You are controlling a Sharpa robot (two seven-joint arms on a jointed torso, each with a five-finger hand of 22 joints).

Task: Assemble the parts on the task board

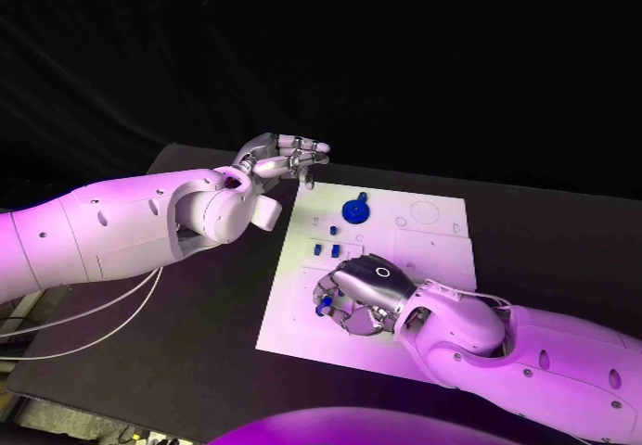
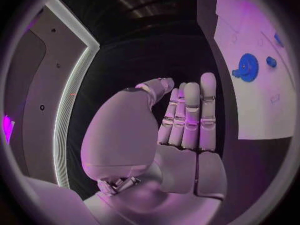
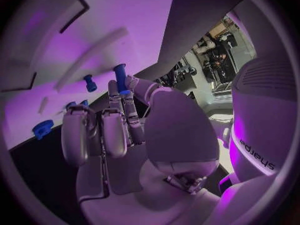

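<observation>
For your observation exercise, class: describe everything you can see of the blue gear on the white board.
The gear is a round, flat, bright blue wheel with fine teeth round its rim and a raised hub, seemingly plastic. In the left wrist view a small blue tab sticks out from one side. It lies flat on the board near its far edge, beside an outlined circle. Nothing touches it: the left robot hand hovers off the board's far corner, and the right robot hand works at the near end.

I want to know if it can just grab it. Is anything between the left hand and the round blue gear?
Nothing visible blocks it. The left hand hangs over the board's far corner, holding nothing, and only bare task board lies between it and the blue gear.
</observation>
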